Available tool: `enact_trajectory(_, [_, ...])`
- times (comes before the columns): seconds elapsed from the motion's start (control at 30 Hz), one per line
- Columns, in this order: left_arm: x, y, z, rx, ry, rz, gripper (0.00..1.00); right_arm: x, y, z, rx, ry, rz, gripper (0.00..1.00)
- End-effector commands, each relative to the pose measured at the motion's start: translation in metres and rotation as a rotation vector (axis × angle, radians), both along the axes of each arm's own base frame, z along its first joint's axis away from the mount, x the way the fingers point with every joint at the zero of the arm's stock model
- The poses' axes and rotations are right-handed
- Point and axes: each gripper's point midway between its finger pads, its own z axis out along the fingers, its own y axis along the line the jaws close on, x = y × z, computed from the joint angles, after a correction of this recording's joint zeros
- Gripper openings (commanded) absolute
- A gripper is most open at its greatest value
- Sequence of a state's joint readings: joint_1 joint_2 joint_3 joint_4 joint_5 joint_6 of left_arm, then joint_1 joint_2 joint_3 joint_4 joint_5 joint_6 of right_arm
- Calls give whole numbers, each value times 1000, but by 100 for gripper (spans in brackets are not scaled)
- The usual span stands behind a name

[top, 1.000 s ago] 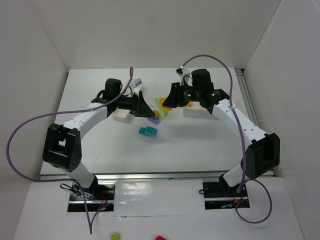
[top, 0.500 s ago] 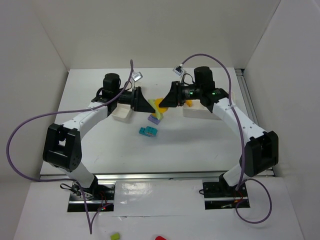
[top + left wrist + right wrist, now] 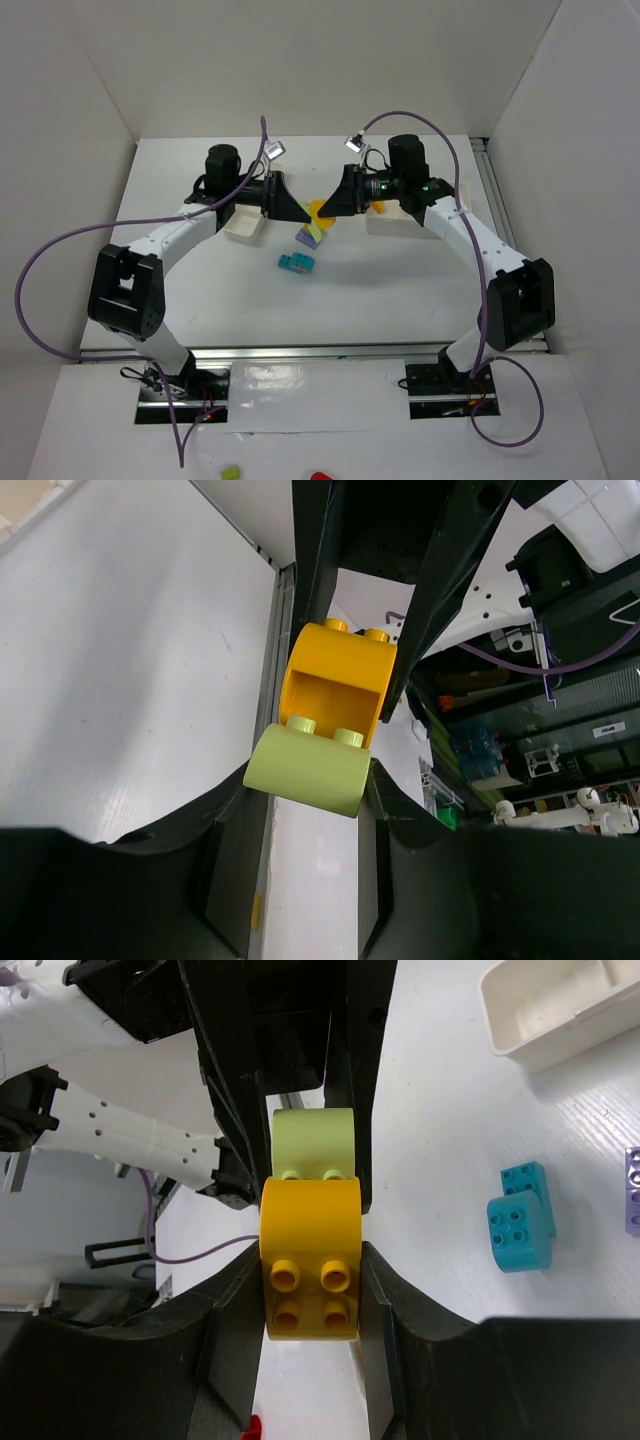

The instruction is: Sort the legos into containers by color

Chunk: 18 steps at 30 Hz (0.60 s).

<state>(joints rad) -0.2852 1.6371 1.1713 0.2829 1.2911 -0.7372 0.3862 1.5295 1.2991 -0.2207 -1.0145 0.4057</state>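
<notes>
Both arms meet mid-table, above the surface, tips facing each other.

L gripper (image 3: 310, 780): closed down to brick width on a pale green brick (image 3: 305, 772). Its own wrist cam shows the brick pinched btwn the two dark fingers.

R gripper (image 3: 309, 1265): likewise narrowed to brick width, clamped on a yellow brick (image 3: 308, 1250).

The two bricks are joined end to end into one piece, which spans the gap btwn the grippers.
- Green: smooth rounded back. Two of its studs show at the seam, pushed into the yellow's hollow underside.
- Yellow: same rounded shape, glossy. A 2x2 set of studs on the free end faces the R wrist cam.
- Whether the studs are fully seated: can't tell.

On the table (image 3: 400, 290), just nearer the arm bases than the held pair, lies a purple brick (image 3: 308, 241) with a yellow-orange piece on it. Cyan bricks (image 3: 296, 262), two stuck together w/ studs up, sit a bit nearer again.

L tray (image 3: 243, 228) is beside the L wrist, R tray (image 3: 408, 222) under the R wrist. Both are white and shallow. An orange brick (image 3: 380, 208) shows at the R tray's left end, partly hidden by the gripper. Can't tell which compartment.
</notes>
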Motion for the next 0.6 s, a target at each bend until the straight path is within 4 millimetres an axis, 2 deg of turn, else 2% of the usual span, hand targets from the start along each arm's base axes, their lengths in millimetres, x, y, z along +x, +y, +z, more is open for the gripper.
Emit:
enact_trajectory(0.0, [-11, -9, 18, -36, -102, -85, 40, 10, 5, 4, 27, -44, -11, 32])
enact_trajectory(0.07, [-10, -9, 21, -39, -111, -85, 25, 9, 5, 3, 23, -34, -11, 32])
enact_trajectory(0.1, [-8, -10, 20, -36, -102, -85, 3, 10, 5, 2, 19, -36, -21, 32])
enact_trajectory(0.13, [-5, -11, 21, -35, -113, -86, 0, 12, 4, -1, 6, -35, -31, 32])
enact_trajectory(0.27, [0, -11, 6, 20, -70, -44, 0, 26, -10, -6, -31, -37, -132, 32])
enact_trajectory(0.37, [9, -3, -6, 41, -31, 13, 0, 36, -21, -5, -48, -46, -211, 32])
enact_trajectory(0.5, [27, 2, -17, 63, 6, 87, 0, 43, -24, -9, -70, -44, -252, 32])
enact_trajectory(0.57, [37, 1, -22, 78, 20, 125, 0, 53, -23, -15, -75, -44, -281, 32])
